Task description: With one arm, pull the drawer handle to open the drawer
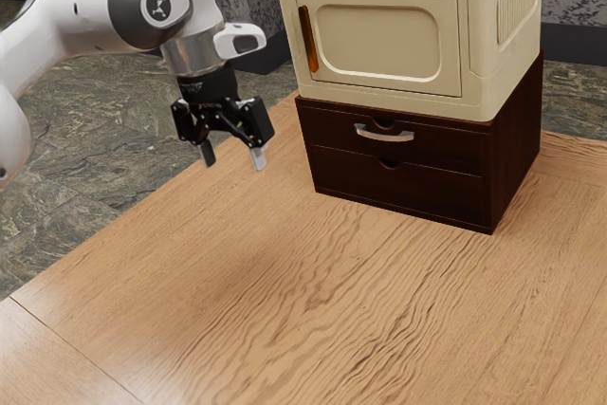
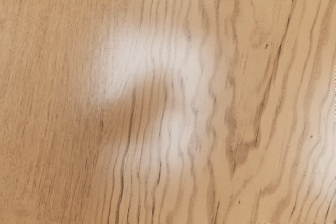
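Fingers (image 1: 258, 159) are standing spread — I'm hovering the gripper (image 1: 232, 160) over the wooden tabletop (image 1: 256, 282), the silver bow handle (image 1: 384, 137) sitting well apart, toward the exterior view's right, on the closed upper drawer (image 1: 444, 144).

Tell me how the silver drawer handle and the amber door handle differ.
The silver handle runs crosswise on the upper drawer; the amber handle stands upright on the cream door. The silver handle looks metallic and pale, the amber handle orange-brown. Both are long and narrow.
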